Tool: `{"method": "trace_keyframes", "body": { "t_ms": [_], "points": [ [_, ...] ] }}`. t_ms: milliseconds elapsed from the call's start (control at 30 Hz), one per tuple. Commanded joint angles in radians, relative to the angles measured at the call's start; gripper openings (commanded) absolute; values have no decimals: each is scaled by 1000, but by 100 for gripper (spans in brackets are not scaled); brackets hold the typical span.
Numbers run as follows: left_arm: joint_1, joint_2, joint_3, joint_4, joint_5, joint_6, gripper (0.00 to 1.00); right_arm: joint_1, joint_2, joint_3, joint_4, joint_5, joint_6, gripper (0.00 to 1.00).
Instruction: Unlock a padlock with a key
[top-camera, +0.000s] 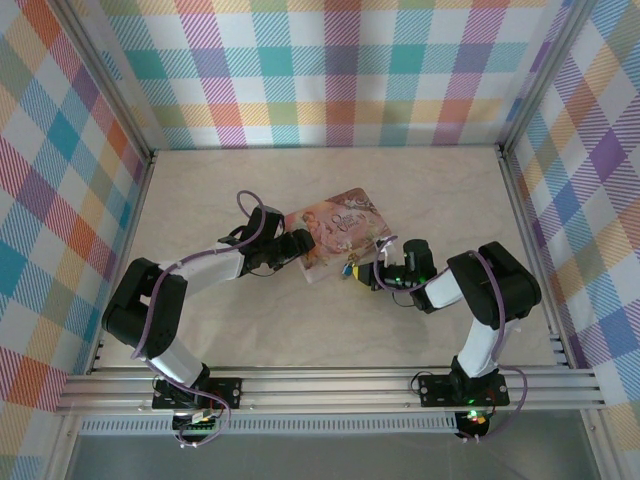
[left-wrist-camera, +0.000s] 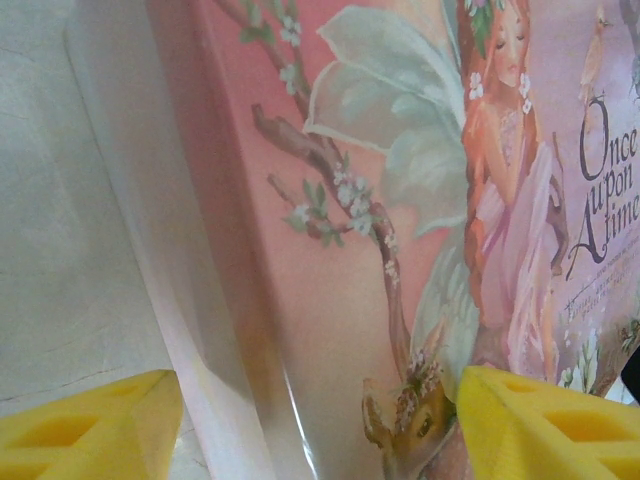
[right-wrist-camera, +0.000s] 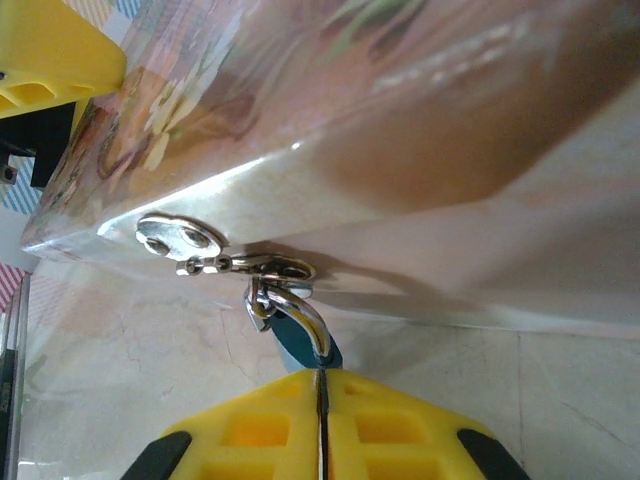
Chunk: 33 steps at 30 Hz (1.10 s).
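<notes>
Plaid walls (top-camera: 330, 70) in pastel checks enclose a pale, marble-patterned table (top-camera: 300, 330) on three sides. Left arm (top-camera: 200, 270) and right arm (top-camera: 480, 290) rise from a rail at the near edge and bend inward to meet near the middle of the table.

A pink illustrated tin (top-camera: 335, 230) lies flat on the table between the two wrists, set at an angle to the table's edges. Its lid shows a fairy figure, a flowering branch and the words "Once upon a time".

The left gripper (left-wrist-camera: 320, 430) meets the tin at its left end with jaws spread wide. One yellow finger (left-wrist-camera: 90, 430) lies outside the tin's side wall, over the table; the other finger (left-wrist-camera: 550, 420) lies over the lid. Whether either finger touches the tin cannot be told.

The right gripper (right-wrist-camera: 320, 420) is at the tin's near side. Its two yellow fingers are pressed together, with the blue body of the padlock (right-wrist-camera: 300, 345) just beyond their tips.

The padlock hangs just off the tin's side wall, close above the table. Its thin metal shackle (right-wrist-camera: 295, 315) passes through a small metal ring (right-wrist-camera: 270, 268), and the ring joins a latch plate (right-wrist-camera: 180, 238) fixed to the tin's edge.
</notes>
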<state>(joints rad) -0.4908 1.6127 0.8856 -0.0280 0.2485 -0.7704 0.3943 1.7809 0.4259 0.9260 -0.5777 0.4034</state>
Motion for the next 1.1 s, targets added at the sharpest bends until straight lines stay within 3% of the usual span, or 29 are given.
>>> {"method": "trace_keyframes", "body": {
  "t_ms": [0, 167, 500, 833, 1067],
  "points": [
    [-29, 6, -48, -165, -22, 14, 72, 6, -38, -16, 31, 13, -1, 11],
    [-31, 1, -50, -167, -25, 14, 72, 6, -41, -44, 98, 30, -16, 23],
    [-32, 4, -48, -165, -20, 13, 72, 3, 60, -56, 332, 28, -7, 37],
    [-32, 10, -39, -168, -17, 15, 72, 4, 131, -30, 379, -25, 8, 37],
    [-32, 11, -40, -170, -18, 15, 72, 5, 166, -20, 414, -41, 22, 31]
  ]
}}
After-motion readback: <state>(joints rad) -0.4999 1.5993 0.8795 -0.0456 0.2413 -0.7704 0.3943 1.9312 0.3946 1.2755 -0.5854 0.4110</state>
